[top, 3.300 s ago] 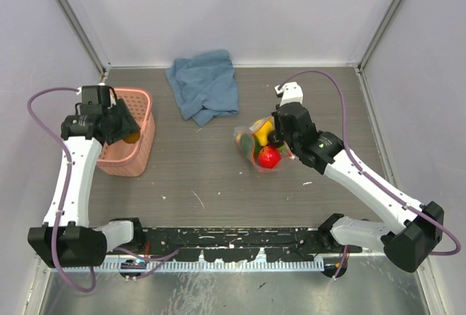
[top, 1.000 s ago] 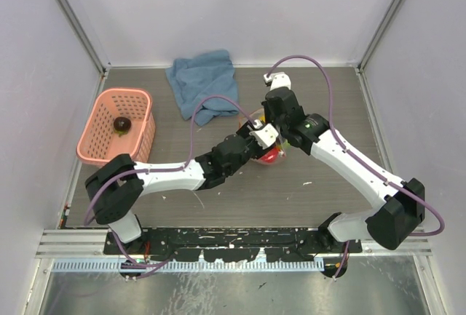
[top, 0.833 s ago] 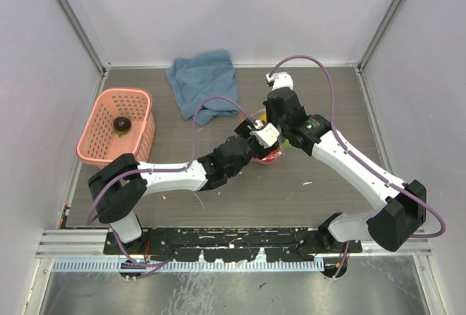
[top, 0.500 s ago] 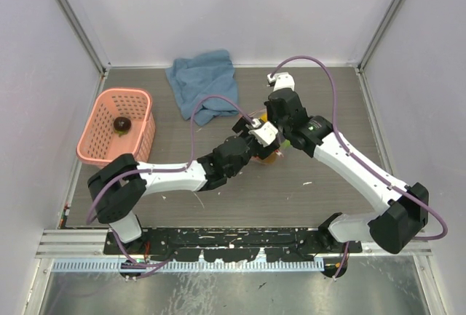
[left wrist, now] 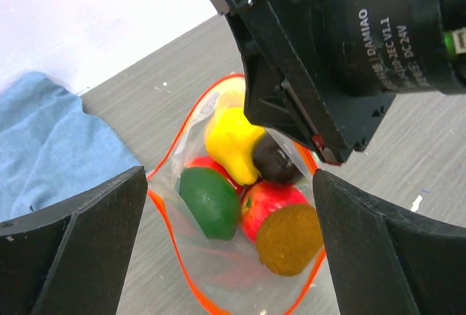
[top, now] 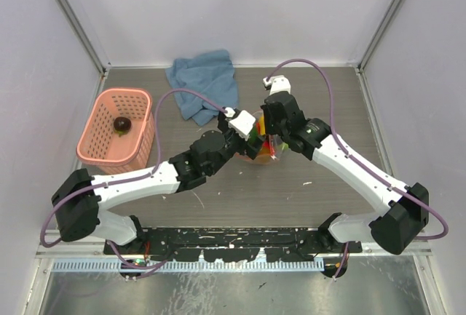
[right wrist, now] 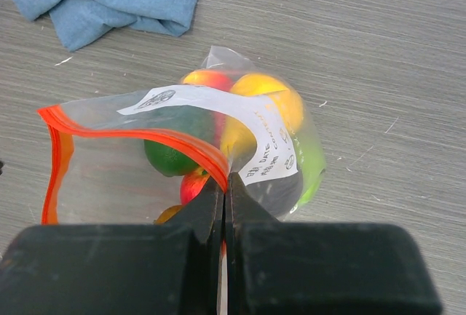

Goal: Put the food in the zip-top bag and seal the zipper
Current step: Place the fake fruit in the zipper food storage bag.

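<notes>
End effector of the left arm [left wrist: 229, 249] spread wide, holding nothing, aimed almost level toward the mouth of the zip-top bag [left wrist: 218, 275]. End effector of the right arm [right wrist: 224, 184] pinched shut on the zipper [right wrist: 131, 134], lifting that edge, mouth gaping as a red-orange loop, black housing overhanging the loop's right side. Bag mid-desk, between both arms. Bare desk [top: 306, 191] open toward the near edge and the right; blue cloth [top: 204, 82] near, on the far left; pink basket [top: 109, 97] well apart by the left wall. Food [left wrist: 280, 195] in the bag, counted from the left wrist view: one yellow piece [left wrist: 229, 137], one green piece [left wrist: 210, 200], one dark brown piece [left wrist: 273, 164], one golden-brown piece [left wrist: 289, 238], at least one red. One dark fruit [top: 121, 123] in the basket. One bag, one cloth, one basket.
</notes>
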